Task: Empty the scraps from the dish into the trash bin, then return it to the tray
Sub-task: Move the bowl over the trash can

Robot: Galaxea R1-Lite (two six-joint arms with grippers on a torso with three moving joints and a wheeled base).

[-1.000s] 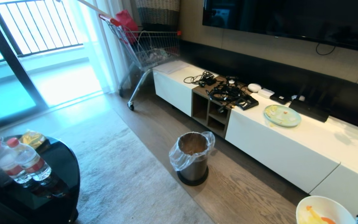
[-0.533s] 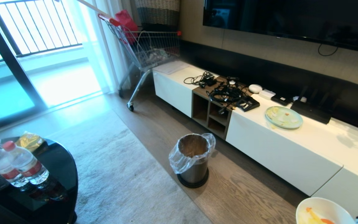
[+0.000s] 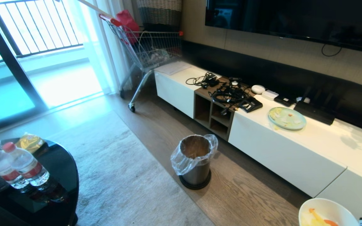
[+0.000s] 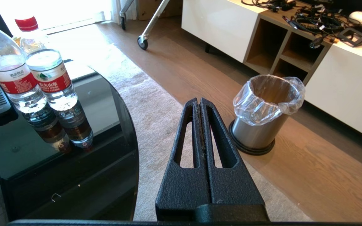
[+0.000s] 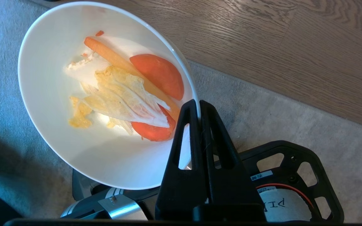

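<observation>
White glossy dish [image 5: 58, 131] is pinched at its rim by the right gripper [image 5: 199, 108], jaws closed thin on the rim wall; it hangs over the rug edge, low at the head view's right corner [image 3: 325, 213], well apart from the bin [image 3: 195, 158] on the wood floor; scraps [image 5: 127, 94] lie piled toward the gripped side. Risk: a one-point rim grip may let the dish swivel or slip in transit; tilting before the dish is over the bin mouth would drop scraps on rug or floor; the loose liner [image 4: 267, 105] may snag the rim. Left gripper [image 4: 201, 103] is idle, jaws pressed together; tray not in view.
</observation>
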